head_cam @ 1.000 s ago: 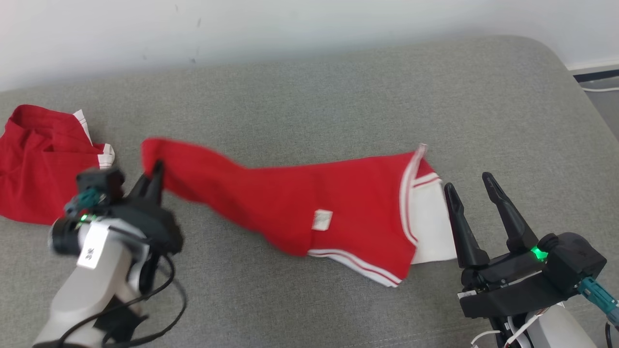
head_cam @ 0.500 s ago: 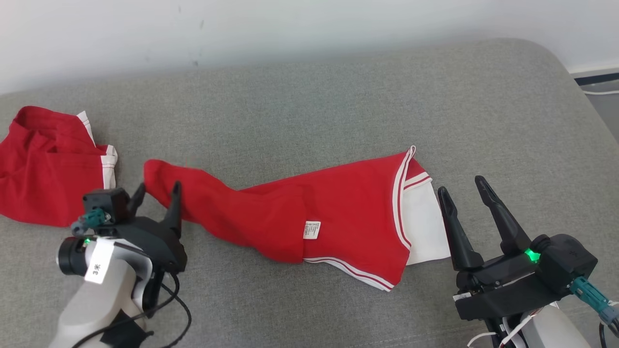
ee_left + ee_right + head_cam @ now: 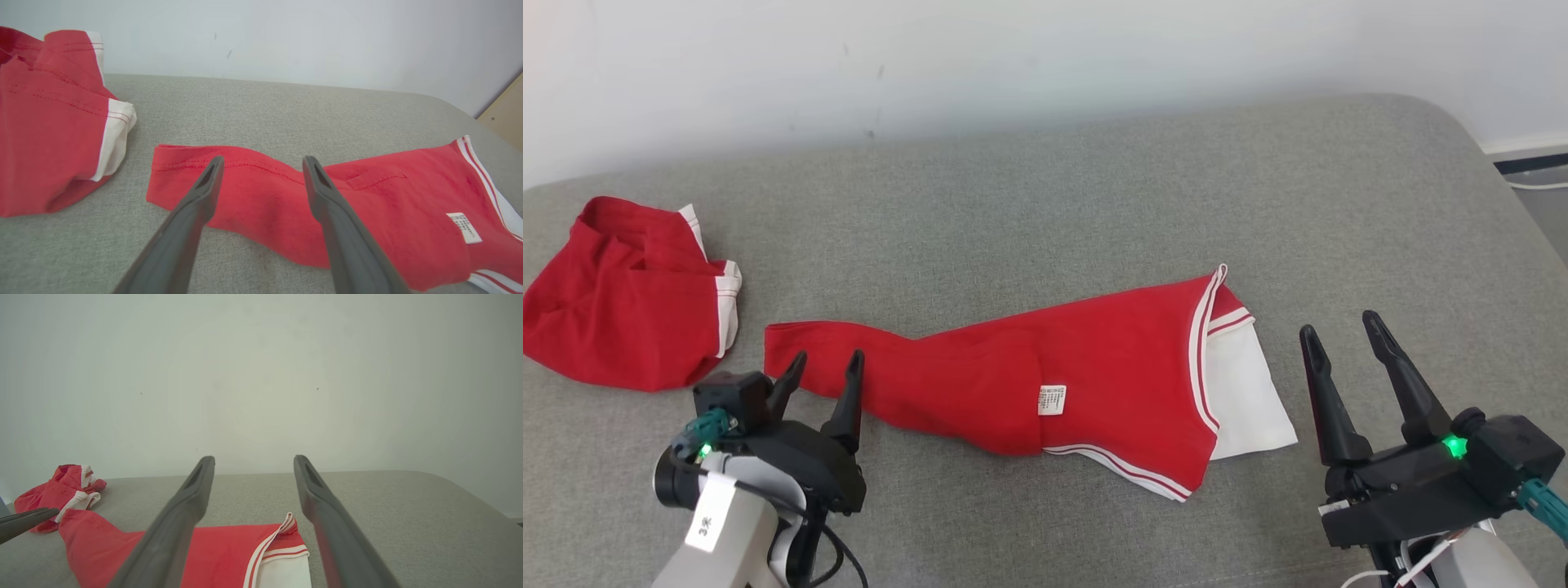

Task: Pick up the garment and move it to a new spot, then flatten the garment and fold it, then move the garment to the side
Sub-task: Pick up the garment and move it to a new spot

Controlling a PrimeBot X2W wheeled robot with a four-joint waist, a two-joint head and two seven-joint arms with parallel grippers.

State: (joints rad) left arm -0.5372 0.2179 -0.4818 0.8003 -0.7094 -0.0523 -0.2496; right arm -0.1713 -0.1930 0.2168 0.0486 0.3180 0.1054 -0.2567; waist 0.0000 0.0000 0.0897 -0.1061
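Head view: the long red garment with white striped trim [image 3: 980, 380] was seen lifted and blurred at its left end a second ago, pinched by the left gripper [image 3: 825, 359]. Half a second ago that end had been let go and was dropping. Now the garment was laid out along the grey woven upholstered surface [image 3: 1094, 204], with the left end down and the white panel [image 3: 1250, 392] at the right end. The whole picture was also shifted slightly, so the camera was judged to have moved. The move to a new spot was judged done. Flattening was judged not finished, as the middle was still bunched and the left end narrow and rolled. Folding was not yet started.

The left gripper was left spread, with nothing between its fingers. In the left wrist view its tips [image 3: 216, 167] were seen over the garment's stitched hem. Whether cloth was touched could not be told.

The right gripper [image 3: 1339, 324] was also held spread and empty, just beside the white panel but apart from it. In the right wrist view it [image 3: 251, 457] was aimed above the striped edge.

A second crumpled red-and-white garment [image 3: 613, 310] was left at the far left, apart from the first.
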